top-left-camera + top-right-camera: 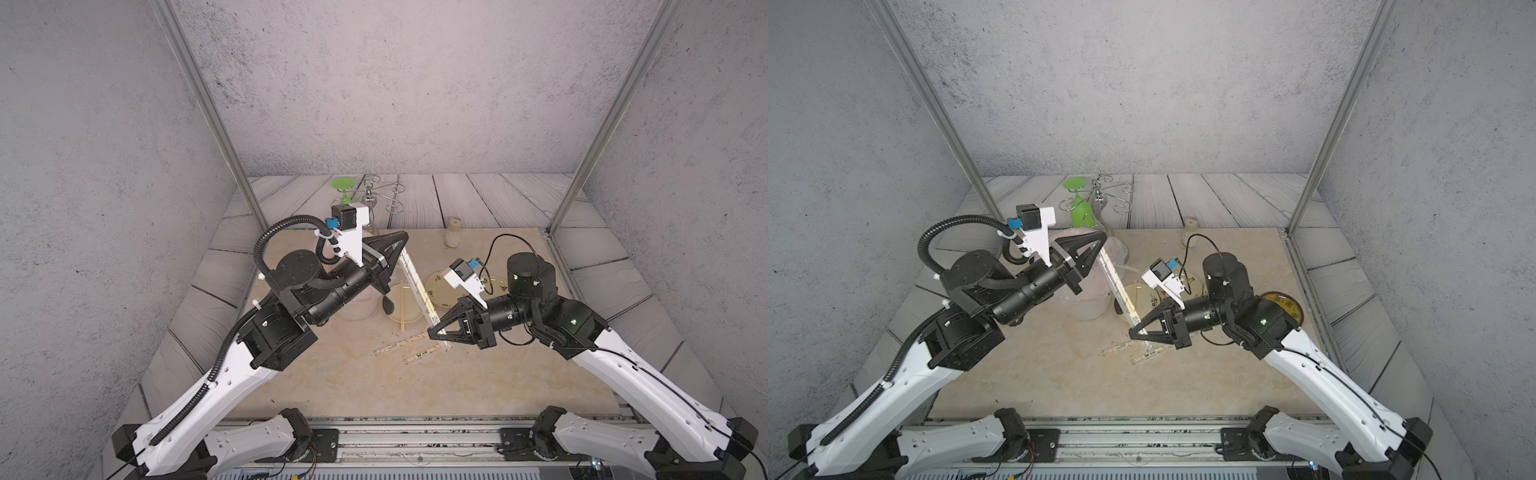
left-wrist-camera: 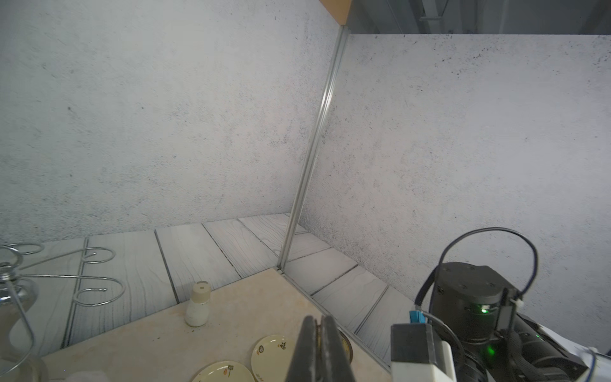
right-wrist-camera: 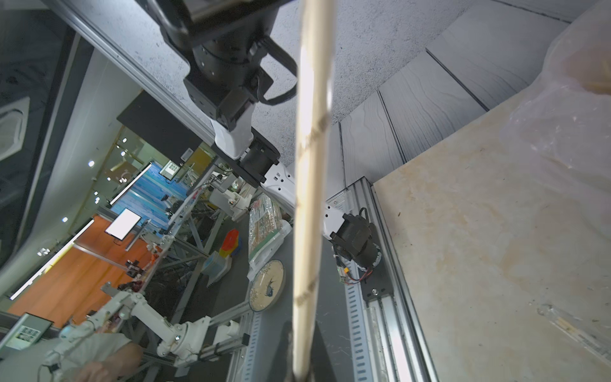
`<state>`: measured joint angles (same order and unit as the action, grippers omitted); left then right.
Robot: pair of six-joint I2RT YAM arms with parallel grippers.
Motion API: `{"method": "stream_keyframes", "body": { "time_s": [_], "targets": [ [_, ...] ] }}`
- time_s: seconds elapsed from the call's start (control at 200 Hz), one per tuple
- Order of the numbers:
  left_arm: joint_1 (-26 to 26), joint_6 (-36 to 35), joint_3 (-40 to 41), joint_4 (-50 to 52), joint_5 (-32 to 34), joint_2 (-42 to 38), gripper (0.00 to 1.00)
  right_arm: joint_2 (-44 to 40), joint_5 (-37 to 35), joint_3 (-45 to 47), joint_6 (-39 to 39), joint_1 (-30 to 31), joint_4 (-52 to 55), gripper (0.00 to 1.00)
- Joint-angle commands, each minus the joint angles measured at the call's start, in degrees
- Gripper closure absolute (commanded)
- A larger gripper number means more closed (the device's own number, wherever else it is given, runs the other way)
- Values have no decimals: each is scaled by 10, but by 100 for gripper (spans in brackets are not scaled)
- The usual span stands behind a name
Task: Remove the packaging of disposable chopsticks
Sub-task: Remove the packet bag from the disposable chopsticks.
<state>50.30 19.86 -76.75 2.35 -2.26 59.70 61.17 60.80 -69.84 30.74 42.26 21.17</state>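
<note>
A pair of disposable chopsticks still in its clear printed packaging hangs slanted above the table in both top views. My left gripper is shut on its far, upper end. My right gripper is shut on its near, lower end. In the right wrist view the wrapped chopsticks rise straight out of that gripper, black print showing. The left wrist view shows the left fingers pressed together. Two more clear sleeves lie on the table below.
A bin lined with a pinkish bag stands under the left arm. Yellowish plates lie behind the grippers, one with a bare stick on it. A white shaker, a wire rack and a green glass stand at the back.
</note>
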Motion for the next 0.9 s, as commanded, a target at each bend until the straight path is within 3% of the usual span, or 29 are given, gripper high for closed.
{"method": "stream_keyframes", "body": {
  "time_s": [0.0, 0.22, 0.51, 0.896],
  "targets": [
    [3, -19, 27, 48, 6, 20, 100, 3, -43, -53, 99, 4, -133, 100],
    [3, -12, 32, 40, -14, 29, 100, 26, -36, -84, 248, 5, -293, 100],
    [14, 5, 36, 31, -14, 36, 100, 49, -96, -157, 223, 3, -221, 100],
    [68, -10, 38, 42, 21, 41, 100, 100, -146, -194, 197, -1, -163, 100]
  ]
}}
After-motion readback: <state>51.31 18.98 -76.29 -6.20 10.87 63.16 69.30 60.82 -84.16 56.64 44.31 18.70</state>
